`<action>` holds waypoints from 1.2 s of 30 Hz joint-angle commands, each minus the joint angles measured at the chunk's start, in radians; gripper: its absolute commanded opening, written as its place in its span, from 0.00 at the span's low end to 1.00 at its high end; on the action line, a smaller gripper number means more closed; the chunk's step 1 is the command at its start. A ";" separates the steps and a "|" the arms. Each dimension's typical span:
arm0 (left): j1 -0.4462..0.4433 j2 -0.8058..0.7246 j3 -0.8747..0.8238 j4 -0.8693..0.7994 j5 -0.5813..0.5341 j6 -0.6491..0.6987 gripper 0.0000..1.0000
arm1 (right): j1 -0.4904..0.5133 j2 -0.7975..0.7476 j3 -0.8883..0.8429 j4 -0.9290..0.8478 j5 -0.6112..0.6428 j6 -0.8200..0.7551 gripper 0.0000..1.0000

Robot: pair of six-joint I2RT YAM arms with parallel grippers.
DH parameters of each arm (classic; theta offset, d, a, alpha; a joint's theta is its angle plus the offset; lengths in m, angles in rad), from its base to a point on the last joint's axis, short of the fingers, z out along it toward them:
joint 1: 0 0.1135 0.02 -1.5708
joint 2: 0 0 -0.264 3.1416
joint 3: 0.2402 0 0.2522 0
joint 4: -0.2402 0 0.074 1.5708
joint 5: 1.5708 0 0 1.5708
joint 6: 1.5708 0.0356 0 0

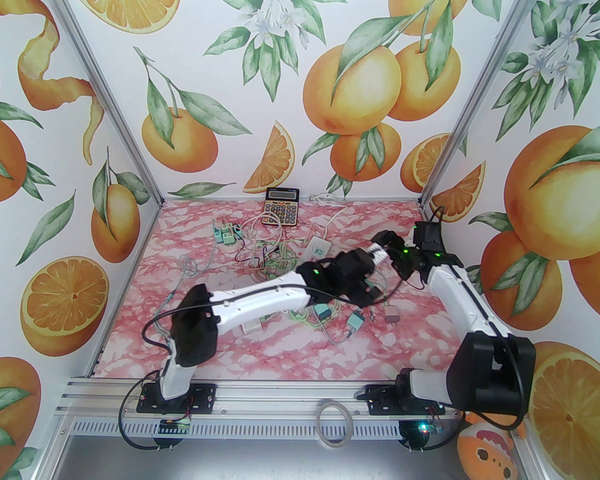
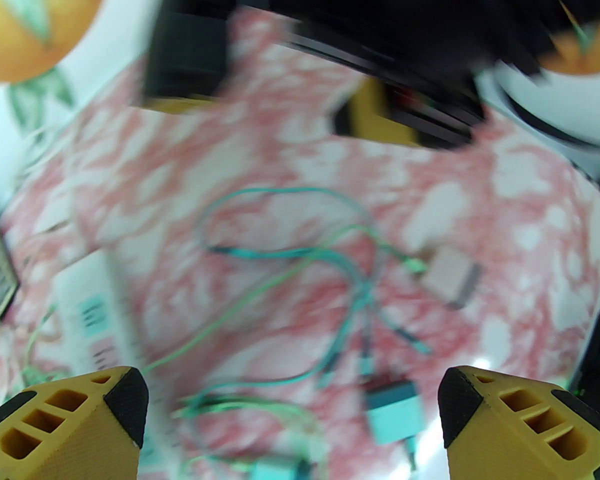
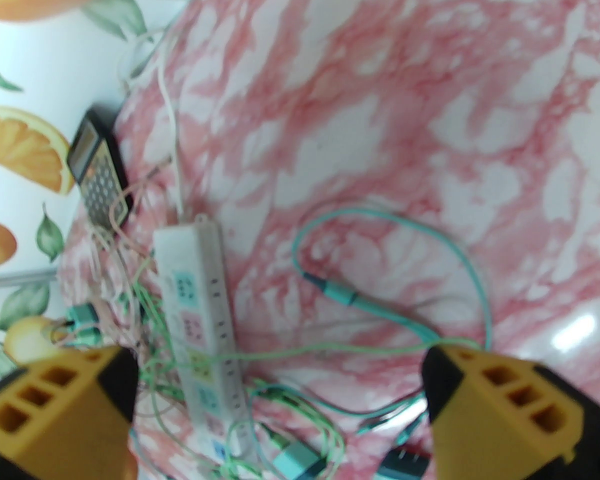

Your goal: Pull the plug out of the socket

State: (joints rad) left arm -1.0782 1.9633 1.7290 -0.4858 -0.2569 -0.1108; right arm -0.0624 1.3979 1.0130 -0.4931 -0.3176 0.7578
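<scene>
Right gripper [image 3: 280,398] is standing wide open, its fingers [image 3: 75,408] holding nothing. Just inside the finger at the view's left, the socket strip [image 3: 200,318] is lying flat on the table [image 3: 380,118]. Its long axis is running away from the fingertips, and the far end is leaning slightly toward that same finger's side. The near end is passing into the gap between the fingers. A teal plug [image 3: 297,460] is lying at that near end among green cables [image 3: 290,353]. Whether its pins are sitting in the strip cannot be told, since blur and cables are hiding the joint. A black plug [image 3: 405,463] is lying just beside the other finger, apart from the strip. Left gripper [image 2: 292,408] is also standing open and empty. In its blurred view the strip is lying ahead of the view-left finger, again lengthwise away from the tips. A loose plug [image 2: 395,413] is resting on the table near the opposite finger. Judging by both views, the right gripper is keeping the strip more nearly within its span and is looking better placed. Any pull would probably be needing to run square to the strip's face.
</scene>
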 commanded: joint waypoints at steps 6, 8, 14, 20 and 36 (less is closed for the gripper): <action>0.202 -0.154 -0.134 -0.007 -0.026 -0.101 1.00 | 0.152 0.091 0.093 0.057 0.026 -0.019 1.00; 0.259 -0.174 -0.160 -0.009 -0.020 -0.106 1.00 | 0.195 0.126 0.117 0.065 0.030 -0.021 1.00; 0.426 -0.220 -0.237 0.001 0.003 -0.137 1.00 | 0.329 0.252 0.224 0.028 0.106 -0.030 1.00; 0.579 -0.261 -0.308 0.014 0.039 -0.195 1.00 | 0.471 0.389 0.359 -0.056 0.201 0.009 0.99; 0.792 -0.414 -0.460 -0.029 0.093 -0.273 1.00 | 0.927 0.598 0.606 -0.161 0.377 0.132 0.43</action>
State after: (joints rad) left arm -0.3065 1.5913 1.2839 -0.4896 -0.1833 -0.3618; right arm 0.8417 1.9381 1.6073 -0.6285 0.0708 0.8204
